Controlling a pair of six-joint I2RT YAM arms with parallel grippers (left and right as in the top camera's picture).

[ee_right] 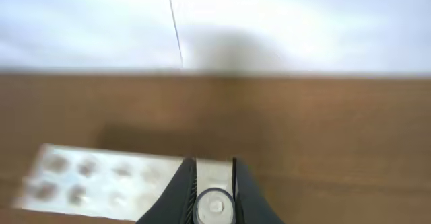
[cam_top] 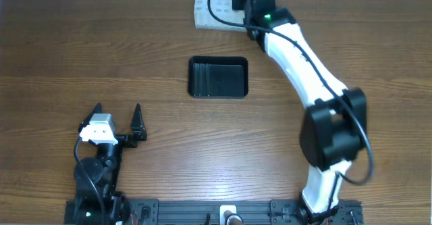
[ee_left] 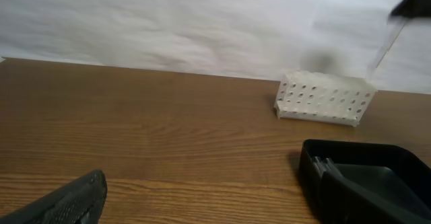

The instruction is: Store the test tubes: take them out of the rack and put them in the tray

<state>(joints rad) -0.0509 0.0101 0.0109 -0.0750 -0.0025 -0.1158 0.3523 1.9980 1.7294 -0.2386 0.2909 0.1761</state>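
Wood-grain table [cam_top: 67, 49], perforated white rack [cam_top: 206, 15]

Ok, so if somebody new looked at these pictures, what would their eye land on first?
The white right arm stretches to the white rack at the far edge of the wooden table, its jaws shut on a clear test tube held tilted over the rack. The black tray sits mid-table. The left arm rests near its base, jaws spread open.

White rack [ee_left: 323, 99] near black tray [ee_left: 311, 173] (both on wooden table [ee_left: 135, 130])
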